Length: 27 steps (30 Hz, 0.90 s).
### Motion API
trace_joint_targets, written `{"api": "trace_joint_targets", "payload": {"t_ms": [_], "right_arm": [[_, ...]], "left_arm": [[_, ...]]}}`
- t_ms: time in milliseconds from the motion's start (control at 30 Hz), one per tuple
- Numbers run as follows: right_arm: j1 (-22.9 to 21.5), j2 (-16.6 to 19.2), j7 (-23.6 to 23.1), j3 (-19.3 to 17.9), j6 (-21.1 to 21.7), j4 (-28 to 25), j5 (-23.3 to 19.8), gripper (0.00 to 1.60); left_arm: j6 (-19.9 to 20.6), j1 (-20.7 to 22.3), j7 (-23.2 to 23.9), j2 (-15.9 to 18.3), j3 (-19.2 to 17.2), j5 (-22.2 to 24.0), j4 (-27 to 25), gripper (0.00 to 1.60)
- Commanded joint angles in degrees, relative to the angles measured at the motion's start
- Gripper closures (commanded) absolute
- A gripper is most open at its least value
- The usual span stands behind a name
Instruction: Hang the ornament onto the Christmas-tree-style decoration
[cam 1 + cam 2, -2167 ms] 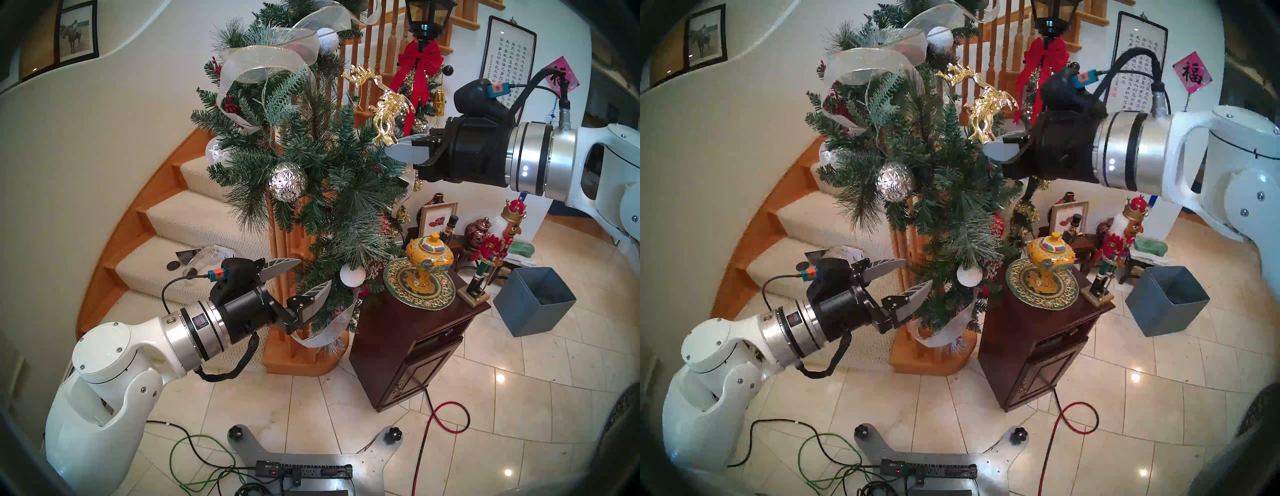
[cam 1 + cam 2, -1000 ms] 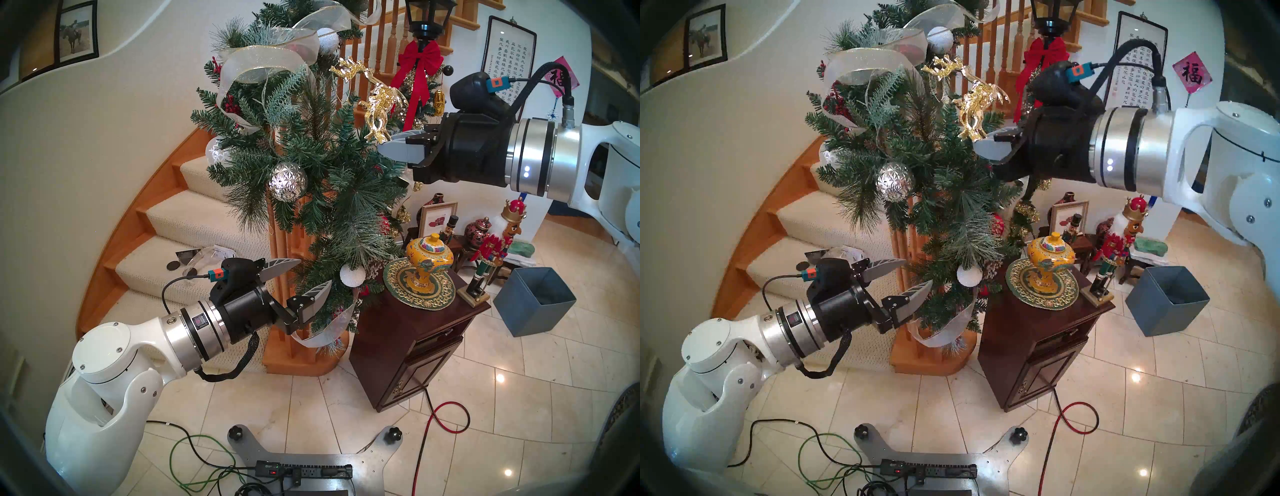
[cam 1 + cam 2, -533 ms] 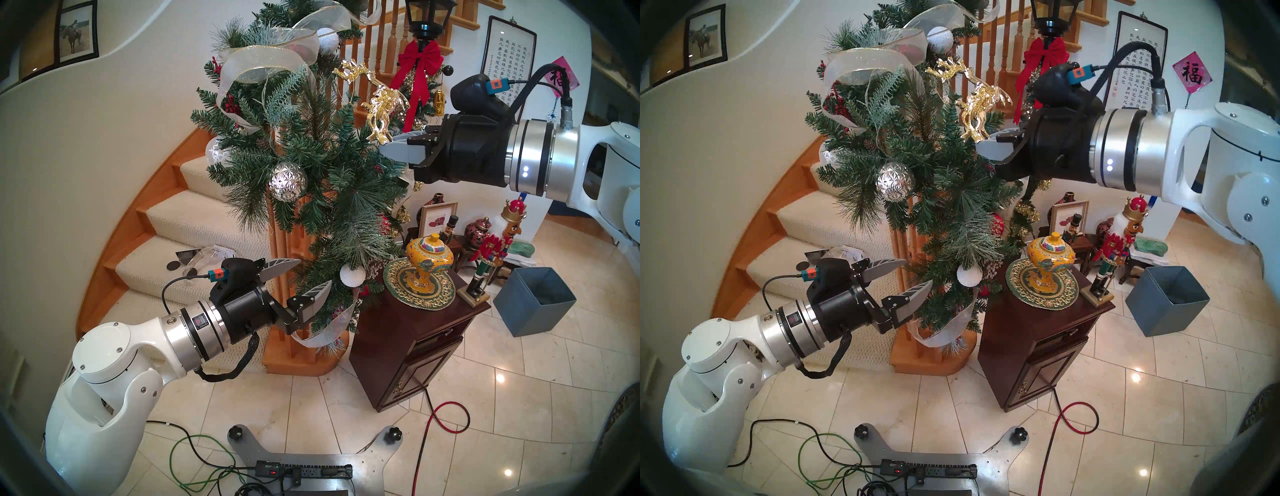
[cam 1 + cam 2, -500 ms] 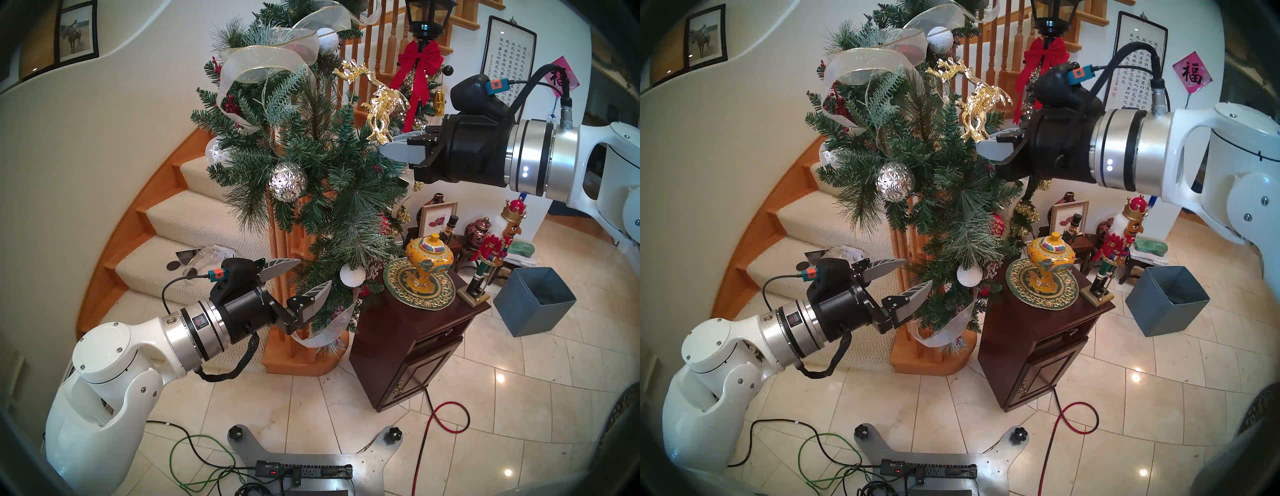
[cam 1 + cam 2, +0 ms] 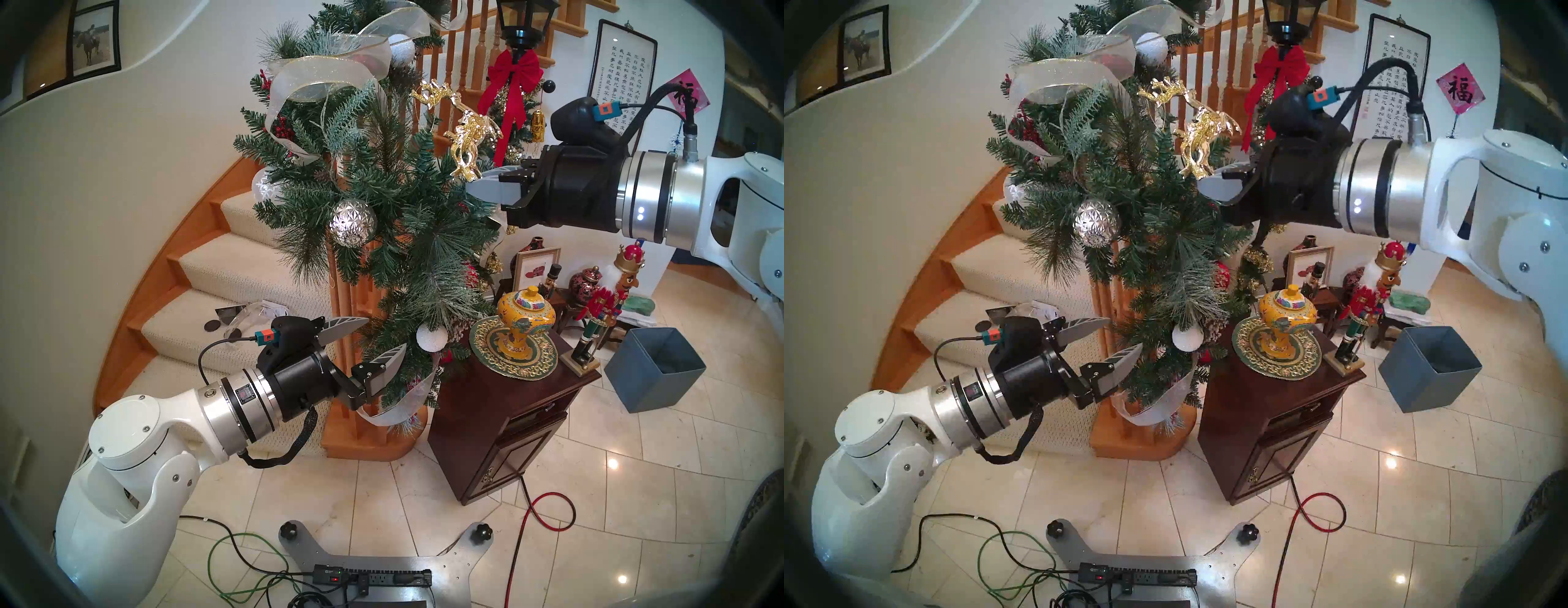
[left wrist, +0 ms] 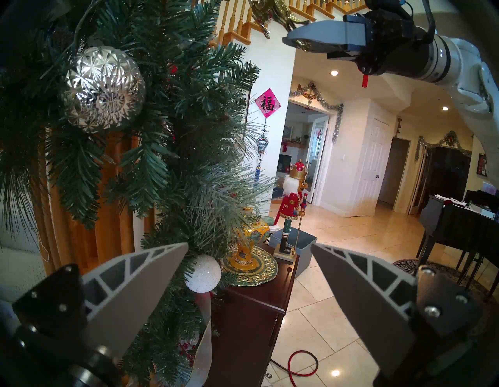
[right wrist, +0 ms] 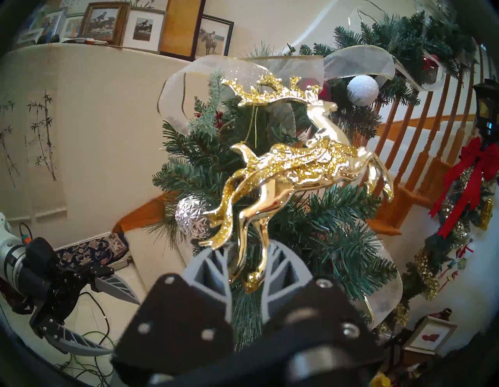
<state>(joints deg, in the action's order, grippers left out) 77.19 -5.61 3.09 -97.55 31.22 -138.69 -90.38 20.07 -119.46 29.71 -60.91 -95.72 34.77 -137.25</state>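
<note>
The ornament, a shiny gold leaping antlered reindeer, stands upright beside the upper right edge of the bushy green garland on the stair rail. My right gripper is shut on the ornament's lowest legs. In the right wrist view the ornament rises from between the fingers, with its antlers against the sheer ribbon and a thin gold string dangling behind. I cannot tell whether the string is caught on a branch. My left gripper stands open and empty by the garland's lower part.
A faceted silver ball and a white snowy ball hang in the garland. To the right, a dark cabinet carries a yellow vase and a nutcracker. Beyond are a grey-blue box, wooden balusters and a red bow.
My right gripper and the ornament have barely moved, staying next to the garland's upper branches. The left arm has not moved.
</note>
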Motion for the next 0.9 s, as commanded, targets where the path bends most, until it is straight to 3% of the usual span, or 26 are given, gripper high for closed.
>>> {"api": "trace_joint_targets", "payload": {"t_ms": [0,867], "right_arm": [[-0.87,-0.12,-0.11,0.13,-0.42,0.05,0.04,1.6],[-1.44,-0.12,0.08,1.86,-0.43,0.58,0.26,1.6]], "left_arm": [[-0.06,0.11,0.02,0.0,-0.03,0.02,-0.2,0.0],[-0.06,0.11,0.02,0.0,-0.02,0.01,-0.17,0.0]]}}
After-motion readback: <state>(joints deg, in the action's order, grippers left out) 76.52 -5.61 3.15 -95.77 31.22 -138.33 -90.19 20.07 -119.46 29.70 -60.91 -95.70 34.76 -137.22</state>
